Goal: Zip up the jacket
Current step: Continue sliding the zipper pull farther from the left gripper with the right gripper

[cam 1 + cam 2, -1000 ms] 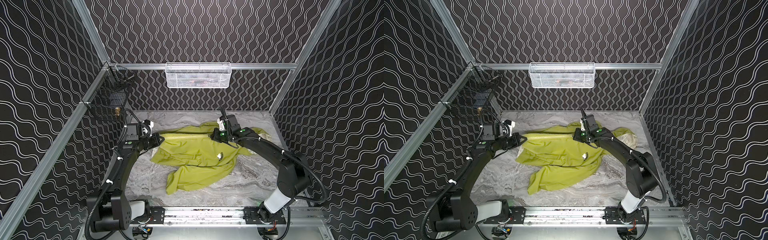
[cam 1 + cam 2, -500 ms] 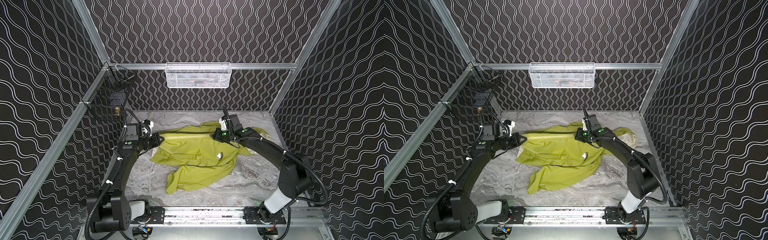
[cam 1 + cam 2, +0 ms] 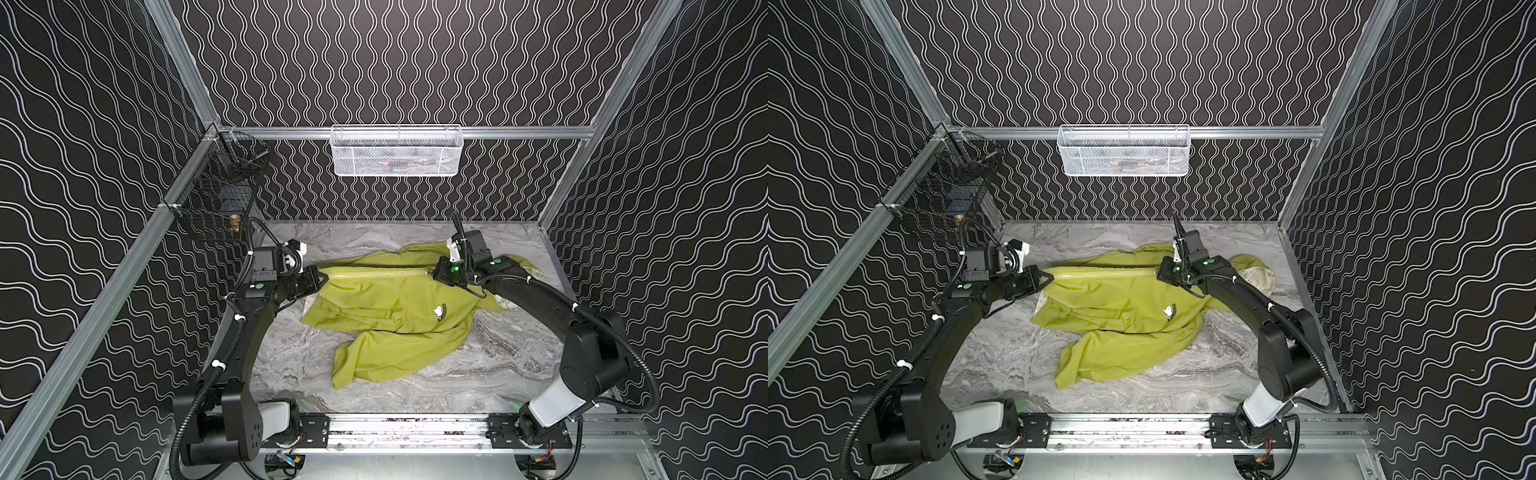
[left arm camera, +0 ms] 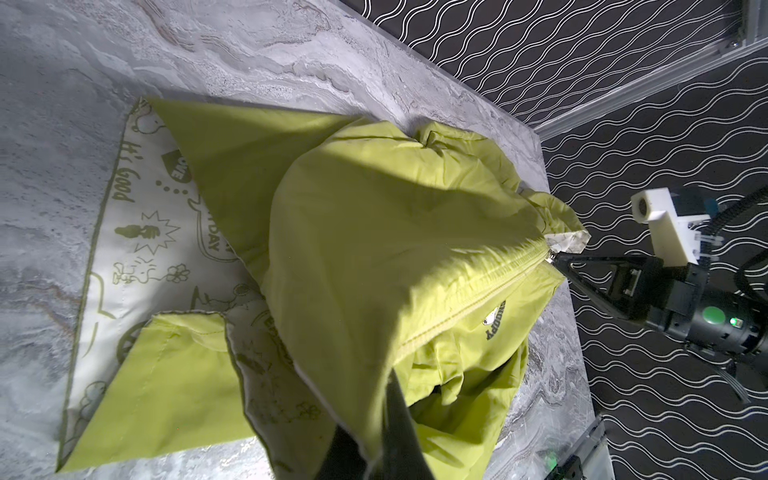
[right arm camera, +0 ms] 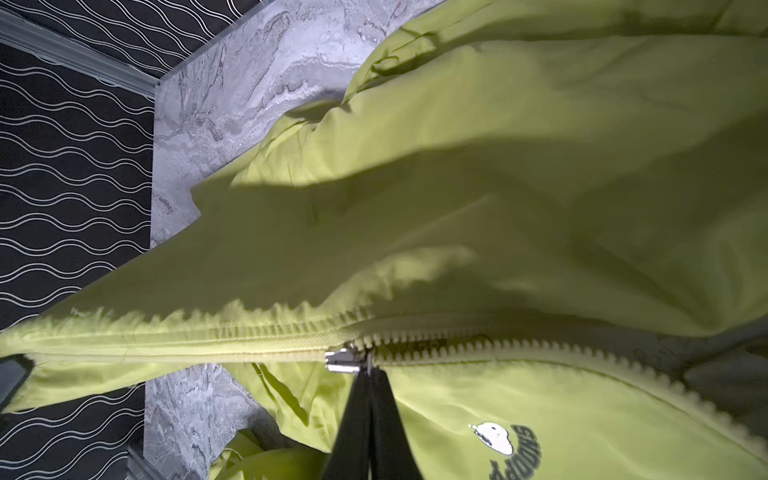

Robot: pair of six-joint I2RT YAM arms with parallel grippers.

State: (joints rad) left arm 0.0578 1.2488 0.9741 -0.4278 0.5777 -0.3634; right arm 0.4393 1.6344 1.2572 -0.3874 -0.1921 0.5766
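Right wrist view, right claw (image 5: pixel 370 372) pinching the zipper pull (image 5: pixel 343 360) of the jacket (image 5: pixel 498 208), left claw (image 3: pixel 321 277) pinching its hem, zipper (image 3: pixel 374 272) stretched between them, nearer the far edge of the tabletop (image 3: pixel 291 361).

Left arm (image 3: pixel 245 332) and right arm (image 3: pixel 540 293) share one build: matte black links with rounded joints, each on a pale grey-white base shell (image 3: pixel 272 415). Ribbed black conduit (image 3: pixel 649 376) runs beside each, pinned by white ties (image 3: pixel 216 365). A round green dot (image 3: pixel 258 286) marks each wrist, with a white printed block (image 4: pixel 665 232) above it. The jaws are black tapering wedges. Both bases sit on a silver rail (image 3: pixel 415 428) with black screwed plates (image 3: pixel 316 426).
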